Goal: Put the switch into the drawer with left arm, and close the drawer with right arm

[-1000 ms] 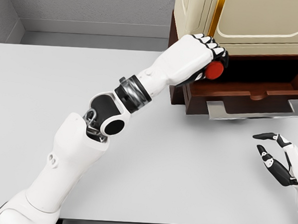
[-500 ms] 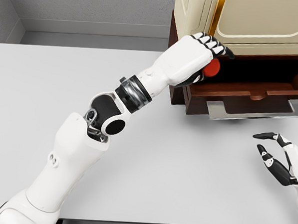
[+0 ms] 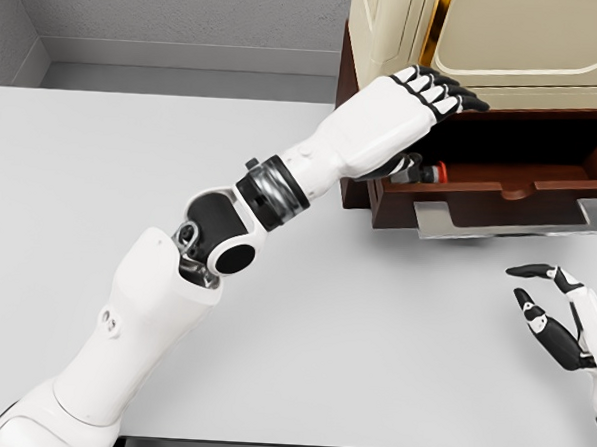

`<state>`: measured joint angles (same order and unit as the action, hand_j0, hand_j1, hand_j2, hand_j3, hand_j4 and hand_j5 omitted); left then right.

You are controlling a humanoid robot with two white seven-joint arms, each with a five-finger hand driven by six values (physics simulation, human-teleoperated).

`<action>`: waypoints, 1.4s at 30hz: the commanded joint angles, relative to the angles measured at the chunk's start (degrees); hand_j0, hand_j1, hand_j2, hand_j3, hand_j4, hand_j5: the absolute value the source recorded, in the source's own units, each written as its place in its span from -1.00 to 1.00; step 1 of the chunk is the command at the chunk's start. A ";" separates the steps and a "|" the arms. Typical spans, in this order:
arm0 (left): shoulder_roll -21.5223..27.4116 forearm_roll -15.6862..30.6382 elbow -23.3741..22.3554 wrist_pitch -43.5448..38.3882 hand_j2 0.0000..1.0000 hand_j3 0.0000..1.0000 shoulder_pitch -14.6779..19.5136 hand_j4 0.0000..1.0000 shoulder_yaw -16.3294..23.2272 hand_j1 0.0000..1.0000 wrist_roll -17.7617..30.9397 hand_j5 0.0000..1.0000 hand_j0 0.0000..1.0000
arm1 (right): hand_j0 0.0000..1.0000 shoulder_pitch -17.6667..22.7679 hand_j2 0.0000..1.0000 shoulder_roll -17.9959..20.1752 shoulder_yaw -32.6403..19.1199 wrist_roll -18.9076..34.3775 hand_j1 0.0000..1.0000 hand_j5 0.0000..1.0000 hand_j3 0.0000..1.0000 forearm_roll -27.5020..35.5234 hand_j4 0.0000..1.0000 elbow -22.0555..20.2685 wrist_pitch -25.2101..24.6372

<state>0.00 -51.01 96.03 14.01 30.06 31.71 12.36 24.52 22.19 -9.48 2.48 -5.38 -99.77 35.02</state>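
Note:
The switch (image 3: 437, 174), a small dark body with a red button, lies just inside the open drawer (image 3: 501, 184) at its left end, partly hidden behind the drawer's front board. My left hand (image 3: 439, 133) hovers over that end of the drawer with its fingers stretched out flat and holds nothing. Its thumb hangs down beside the switch. Low at the right edge my right hand (image 3: 552, 312) rests above the table with its fingers spread, well short of the drawer front.
The drawer belongs to a dark brown cabinet (image 3: 356, 176) with a cream upper part (image 3: 508, 44) at the table's back right. A metal handle (image 3: 514, 223) juts out from the drawer front. The white table (image 3: 131, 175) reaches to the left and front.
My left hand has opened from a fist around the switch to flat fingers. The switch has dropped from the hand into the drawer. The right hand has stayed put.

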 commanded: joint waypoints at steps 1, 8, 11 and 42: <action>0.00 0.21 0.82 0.14 0.69 0.69 0.00 0.69 0.02 0.69 -0.05 0.69 0.69 | 0.07 0.00 0.07 0.04 -0.02 -0.01 0.07 0.07 0.07 0.29 0.07 -0.07 -0.02; 1.67 10.57 7.24 14.20 1.00 1.00 -0.62 1.00 -3.05 1.00 -0.05 1.00 1.00 | 0.06 -0.09 0.06 0.04 0.16 -0.01 0.06 0.06 0.06 0.29 0.06 -0.42 -0.02; 10.98 20.15 7.15 20.99 1.00 1.00 -1.23 1.00 -7.36 1.00 -0.05 1.00 1.00 | 0.05 -0.62 0.05 -0.04 0.25 -0.10 0.05 0.05 0.05 0.46 0.05 -0.42 -0.02; 36.74 30.09 -7.52 20.99 1.00 1.00 -27.16 1.00 -43.05 1.00 15.50 1.00 1.00 | 0.00 -10.81 0.00 0.40 3.85 -0.01 0.00 0.00 0.00 0.46 0.00 -0.42 -0.02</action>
<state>36.80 -21.40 88.45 35.14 2.90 -11.29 27.72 13.71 22.39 -5.74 3.29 -5.43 -99.99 35.13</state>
